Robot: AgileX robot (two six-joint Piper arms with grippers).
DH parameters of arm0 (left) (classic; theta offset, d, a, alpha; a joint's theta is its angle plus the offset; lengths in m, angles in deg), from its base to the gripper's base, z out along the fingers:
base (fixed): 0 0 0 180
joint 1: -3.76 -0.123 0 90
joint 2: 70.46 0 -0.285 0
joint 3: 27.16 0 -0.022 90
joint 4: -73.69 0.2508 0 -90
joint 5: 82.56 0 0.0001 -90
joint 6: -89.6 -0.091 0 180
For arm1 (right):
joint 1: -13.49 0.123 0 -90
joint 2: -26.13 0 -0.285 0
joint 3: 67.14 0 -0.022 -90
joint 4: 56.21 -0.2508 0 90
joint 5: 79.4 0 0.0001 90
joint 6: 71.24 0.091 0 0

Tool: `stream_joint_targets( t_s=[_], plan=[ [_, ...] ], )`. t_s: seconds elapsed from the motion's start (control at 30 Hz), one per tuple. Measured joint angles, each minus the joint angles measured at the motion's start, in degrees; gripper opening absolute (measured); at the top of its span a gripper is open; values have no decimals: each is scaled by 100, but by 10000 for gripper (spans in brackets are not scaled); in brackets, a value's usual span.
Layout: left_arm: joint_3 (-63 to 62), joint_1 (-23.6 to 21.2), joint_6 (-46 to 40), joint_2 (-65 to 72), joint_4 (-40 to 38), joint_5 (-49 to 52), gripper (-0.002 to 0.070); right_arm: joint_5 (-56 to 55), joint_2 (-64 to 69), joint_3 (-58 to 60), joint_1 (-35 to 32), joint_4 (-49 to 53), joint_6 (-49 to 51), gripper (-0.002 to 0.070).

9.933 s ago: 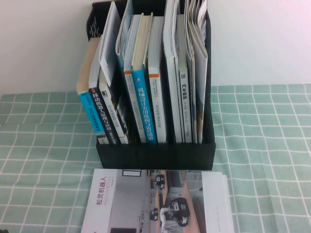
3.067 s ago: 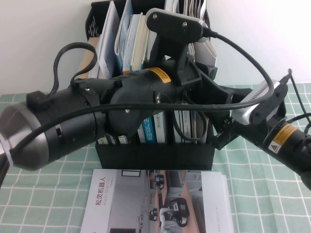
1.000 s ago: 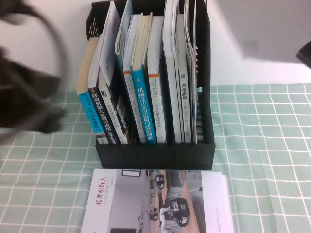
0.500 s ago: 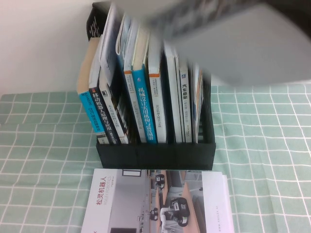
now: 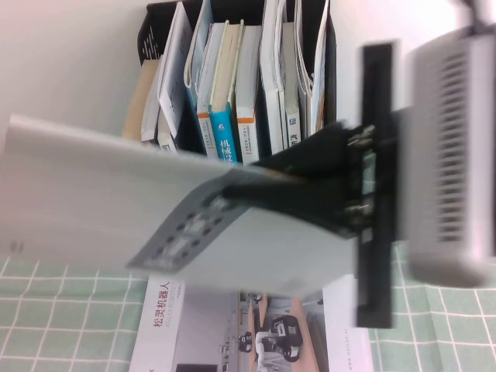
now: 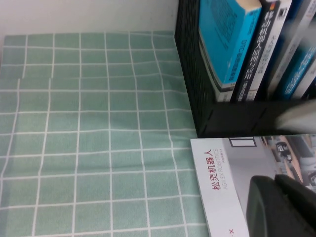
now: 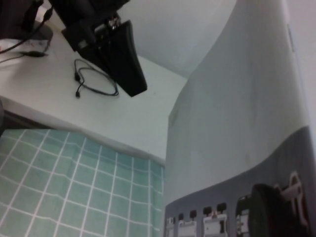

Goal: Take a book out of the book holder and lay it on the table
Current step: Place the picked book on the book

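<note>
high view: fingers of the right gripper (image 5: 256,184) are clamped on a thin white booklet (image 5: 93,194) with a grey band. the booklet is held up in the air, close to the camera and in front of the black book holder (image 5: 147,35), where other volumes stand upright. below it the book (image 5: 201,325) with the red title lies flat on the green checked surface (image 5: 62,325), just in front of the holder.

left wrist view: the left gripper (image 6: 279,207) hangs above the lying book's corner. it is closed.

right wrist view: one dark finger (image 7: 269,212) presses on the curved booklet's grey band.
</note>
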Motion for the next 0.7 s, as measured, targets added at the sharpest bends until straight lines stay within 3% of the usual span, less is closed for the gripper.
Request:
stream_joint_targets(
  t_s=[0.3, 0.7],
  plan=[
    [45, 0, 12, 0, -18, -9, -3, 801, 1181, 10, 194, 0, -737, 12],
    [45, 0, 32, 0, -22, 44, -3, 1438, 1258, 21, 194, -10, -1638, 12]
  ],
)
